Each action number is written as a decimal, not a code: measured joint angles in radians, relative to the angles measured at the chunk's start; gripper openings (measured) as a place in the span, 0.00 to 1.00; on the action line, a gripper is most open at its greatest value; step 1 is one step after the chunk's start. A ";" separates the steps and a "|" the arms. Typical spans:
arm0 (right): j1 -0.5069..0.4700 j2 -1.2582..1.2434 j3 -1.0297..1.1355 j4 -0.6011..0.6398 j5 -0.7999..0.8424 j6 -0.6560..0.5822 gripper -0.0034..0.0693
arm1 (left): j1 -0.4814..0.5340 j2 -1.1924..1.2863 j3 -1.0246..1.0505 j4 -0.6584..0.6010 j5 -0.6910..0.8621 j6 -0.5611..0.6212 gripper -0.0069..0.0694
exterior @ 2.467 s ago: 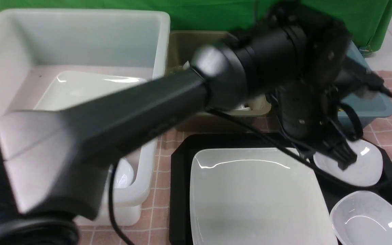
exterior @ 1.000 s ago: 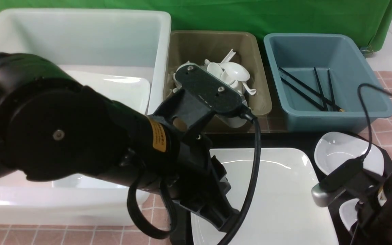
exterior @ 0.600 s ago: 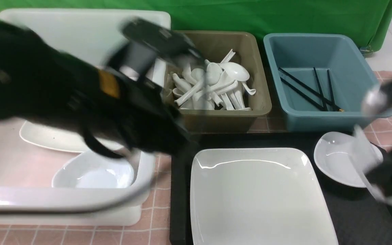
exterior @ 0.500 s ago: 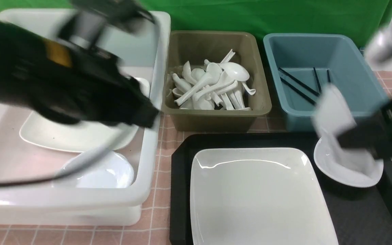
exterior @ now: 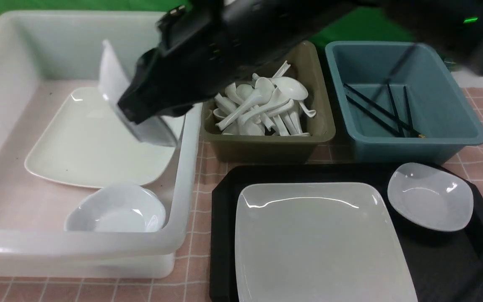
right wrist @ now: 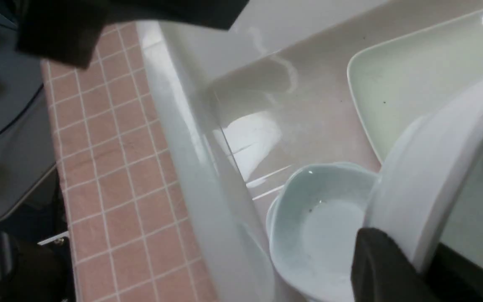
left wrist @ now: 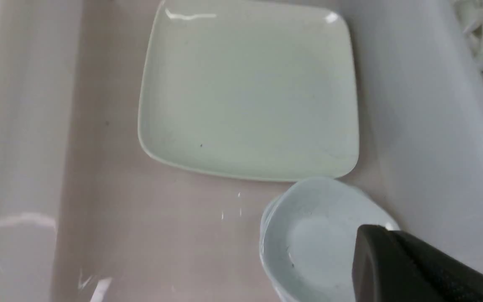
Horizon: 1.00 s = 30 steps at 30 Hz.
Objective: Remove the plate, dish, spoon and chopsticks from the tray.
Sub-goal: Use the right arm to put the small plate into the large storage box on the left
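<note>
I hold a small white dish [exterior: 111,84] on edge; the large glossy white square plate [exterior: 321,243] lies flat on the black plastic tray [exterior: 221,235].

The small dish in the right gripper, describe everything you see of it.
The dish is small, glossy white, ceramic-looking and shallow. It is tilted almost on edge, pinched at its rim by the right gripper over the white tub, above the square plate inside. Nothing else seems to touch it.

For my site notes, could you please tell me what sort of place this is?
Probably a lab mock-up of a dish-return station: a green backdrop, a tan bin full of soup spoons, and a blue bin holding chopsticks.
</note>
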 joint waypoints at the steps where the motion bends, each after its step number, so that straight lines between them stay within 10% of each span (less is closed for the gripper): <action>1: 0.007 0.049 -0.031 -0.004 0.000 -0.001 0.15 | 0.007 0.000 0.013 0.000 0.004 0.003 0.09; 13: 0.021 0.338 -0.140 -0.049 -0.006 -0.028 0.16 | 0.010 0.000 0.055 -0.004 0.010 0.018 0.09; 24: 0.046 0.325 -0.177 -0.042 0.064 0.006 0.64 | 0.010 0.000 0.055 -0.034 0.007 0.052 0.09; 30: 0.044 0.256 -0.246 -0.113 0.207 0.034 0.59 | 0.010 0.000 0.055 -0.046 0.005 0.052 0.09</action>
